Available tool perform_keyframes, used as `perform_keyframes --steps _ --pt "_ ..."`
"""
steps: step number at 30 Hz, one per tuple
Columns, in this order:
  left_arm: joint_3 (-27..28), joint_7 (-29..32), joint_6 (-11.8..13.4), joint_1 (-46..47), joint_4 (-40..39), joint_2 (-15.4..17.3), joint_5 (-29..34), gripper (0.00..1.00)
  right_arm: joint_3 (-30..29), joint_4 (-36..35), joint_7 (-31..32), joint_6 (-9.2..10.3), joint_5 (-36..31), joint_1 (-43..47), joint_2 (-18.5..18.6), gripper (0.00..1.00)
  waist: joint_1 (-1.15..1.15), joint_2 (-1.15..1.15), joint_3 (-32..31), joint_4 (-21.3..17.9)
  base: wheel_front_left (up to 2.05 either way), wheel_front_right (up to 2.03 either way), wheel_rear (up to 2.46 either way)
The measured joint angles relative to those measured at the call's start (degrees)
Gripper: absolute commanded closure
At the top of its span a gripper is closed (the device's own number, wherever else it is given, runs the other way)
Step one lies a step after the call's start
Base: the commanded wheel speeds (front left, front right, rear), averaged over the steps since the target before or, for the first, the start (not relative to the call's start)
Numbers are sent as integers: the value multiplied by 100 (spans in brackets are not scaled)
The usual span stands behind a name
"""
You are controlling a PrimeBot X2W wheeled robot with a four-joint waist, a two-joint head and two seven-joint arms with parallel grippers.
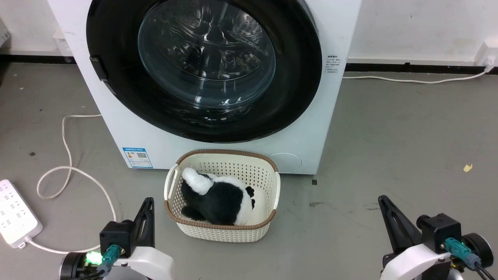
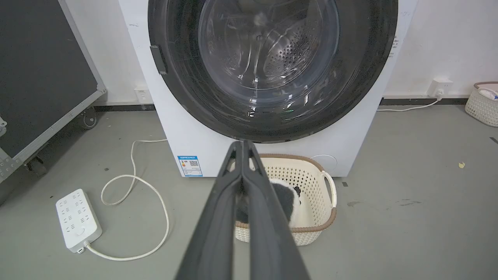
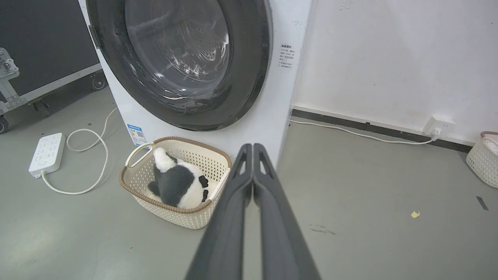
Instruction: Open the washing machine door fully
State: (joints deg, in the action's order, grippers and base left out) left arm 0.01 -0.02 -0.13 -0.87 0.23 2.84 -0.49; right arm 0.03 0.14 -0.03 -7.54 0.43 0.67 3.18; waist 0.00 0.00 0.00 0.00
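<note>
The white washing machine (image 1: 124, 128) stands straight ahead on the grey floor. Its round glossy black door (image 1: 116, 58) lies flush against the front, with the clear glass bowl (image 1: 206, 50) at its centre and a small dark latch tab (image 1: 99, 68) on its left rim. The door (image 2: 186, 77) and the door (image 3: 249, 70) look the same from both wrists. My left gripper (image 1: 148, 201) hangs low at the lower left, shut and empty, well short of the machine. My right gripper (image 1: 383, 200) is at the lower right, also shut and empty. In the wrist views the left gripper (image 2: 242, 143) and right gripper (image 3: 253, 146) have fingers pressed together.
A cream perforated basket (image 1: 268, 171) holding a black-and-white plush toy (image 1: 218, 198) sits on the floor right below the door. A white power strip (image 1: 15, 217) and looped cable (image 1: 70, 171) lie at the left. A black wheeled case (image 2: 39, 77) stands further left, another basket (image 3: 482, 155) far right.
</note>
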Motion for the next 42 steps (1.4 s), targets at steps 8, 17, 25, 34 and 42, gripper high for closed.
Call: perform_keyframes --steps 8,17,25,34,42 --pt "2 0 0 0 0 0 0 100 1 0 0 0 0 0 0 100 0 0 0 0 0 0 0" --pt "2 0 0 0 0 0 0 100 1 0 0 0 0 0 -1 100 0 0 0 0 0 0 0" --pt "1 -1 0 -4 2 -1 -13 0 3 3 0 0 3 3 0 0 0 0 0 0 0 0 0" --pt "-19 -53 1 -5 8 -1 -20 0 0 4 -36 0 70 3 0 0 0 0 8 2 0 0 0" --pt "-80 -134 3 -5 9 -2 -34 0 -16 3 -120 0 141 3 0 0 0 0 52 21 0 0 0"
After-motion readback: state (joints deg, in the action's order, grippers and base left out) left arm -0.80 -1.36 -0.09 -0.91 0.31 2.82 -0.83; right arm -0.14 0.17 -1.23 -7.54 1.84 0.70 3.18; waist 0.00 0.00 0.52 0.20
